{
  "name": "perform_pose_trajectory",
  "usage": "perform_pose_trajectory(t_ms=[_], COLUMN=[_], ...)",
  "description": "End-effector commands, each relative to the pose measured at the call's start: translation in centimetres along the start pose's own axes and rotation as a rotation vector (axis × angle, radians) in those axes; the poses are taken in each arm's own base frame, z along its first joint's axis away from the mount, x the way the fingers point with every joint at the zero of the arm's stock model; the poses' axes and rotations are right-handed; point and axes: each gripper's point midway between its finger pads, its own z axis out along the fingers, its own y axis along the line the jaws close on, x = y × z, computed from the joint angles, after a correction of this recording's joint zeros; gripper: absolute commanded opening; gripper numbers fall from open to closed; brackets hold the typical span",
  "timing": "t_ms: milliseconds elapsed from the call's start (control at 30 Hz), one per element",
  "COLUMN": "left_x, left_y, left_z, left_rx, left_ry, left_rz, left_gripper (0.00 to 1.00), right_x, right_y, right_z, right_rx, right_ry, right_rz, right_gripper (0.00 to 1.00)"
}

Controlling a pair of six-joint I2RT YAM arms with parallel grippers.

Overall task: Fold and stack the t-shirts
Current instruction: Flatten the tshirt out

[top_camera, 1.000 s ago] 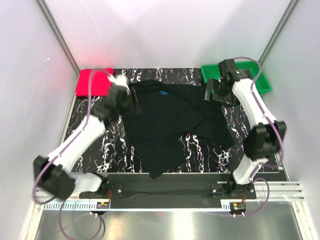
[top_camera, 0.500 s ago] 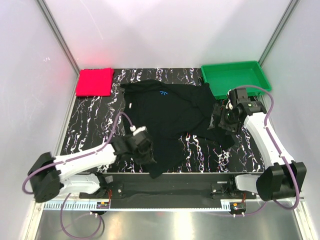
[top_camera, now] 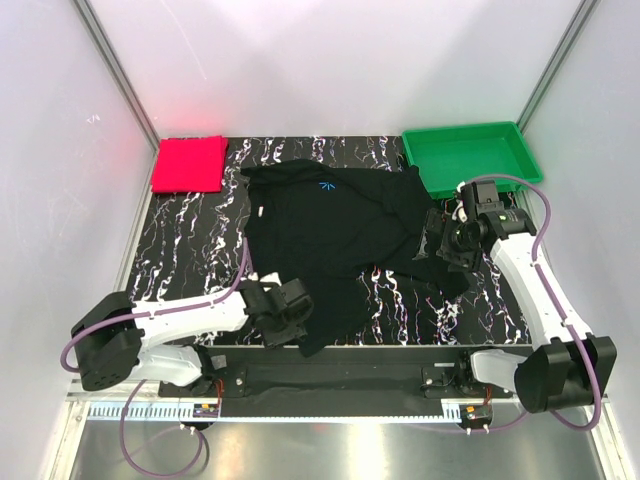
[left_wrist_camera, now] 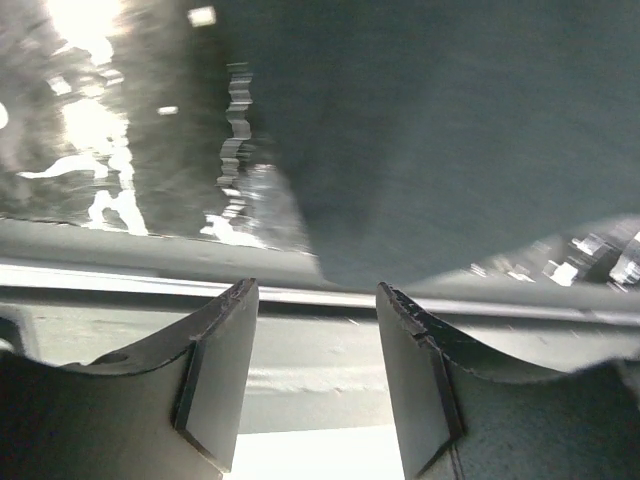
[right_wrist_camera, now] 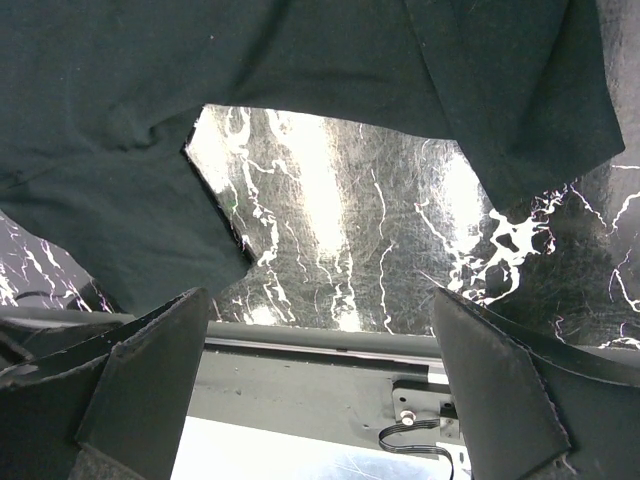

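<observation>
Black t-shirt [left_wrist_camera: 450,150] hem near left tool [left_wrist_camera: 315,292], half open, seemingly empty.

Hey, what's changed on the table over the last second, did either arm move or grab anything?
The left pincer swept from the black t-shirt's far left shoulder to its near hem corner; it is open and holds nothing. The right pincer came from beside the green tray toward the shirt's right sleeve, wide open. Both shirts, black and folded red t-shirt, and the tray stayed put.
</observation>
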Motion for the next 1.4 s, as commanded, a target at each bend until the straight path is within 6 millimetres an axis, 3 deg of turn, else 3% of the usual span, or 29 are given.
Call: perform_pose_trajectory(t_ms=[0, 233, 533, 1000, 1100, 1200, 1233, 1300, 1333, 1367], left_x=[-0.1, -1.0, -1.7, -1.3, -1.4, -1.9, -2.5, -4.2, -6.0, -7.5], left_y=[1.0, 0.4, -0.8, -1.0, -0.8, 0.3, 1.4, 1.3, 2.3, 2.1], left_z=[0.7, 1.4, 0.6, 3.4, 4.0, 4.3, 4.4, 2.4, 1.5, -0.6], left_rx=[-0.015, -0.004, 0.033, -0.001, -0.014, -0.025, -0.042, 0.029, 0.011, 0.068], left_ry=[-0.03, -0.079, -0.099, -0.026, -0.022, -0.008, -0.011, -0.061, -0.126, -0.194], left_rz=[-0.095, -0.095, -0.076, -0.042, -0.039, -0.079, -0.107, -0.141, -0.169, -0.154], left_gripper=[0.54, 0.47, 0.46, 0.41, 0.29, 0.03, 0.0, 0.0, 0.0, 0.0], right_x=[-0.6, -0.7, 0.5, 0.5, 0.6, 0.7, 0.7, 0.8, 0.9, 1.5], right_y=[0.8, 0.6, 0.5, 0.4, 0.0, -0.1, 0.0, 0.0, 0.0, -0.4], right_z=[-1.0, -1.4, -1.6, -2.1, -1.8, -1.6, -1.4, -0.8, -0.2, 0.7], right_rx=[-0.043, -0.039, -0.049, -0.044, -0.025, -0.017, -0.018, -0.021, -0.024, -0.01], right_ry=[-0.057, -0.078, -0.064, -0.068, -0.065, -0.063, -0.063, -0.05, -0.037, -0.006], right_rz=[0.003, -0.005, -0.005, -0.01, 0.002, 0.03, 0.044, 0.057, 0.066, 0.08], right_gripper=[1.0, 1.0, 1.0, 1.0, 1.0, 1.0, 0.99, 0.98, 0.97, 0.95])
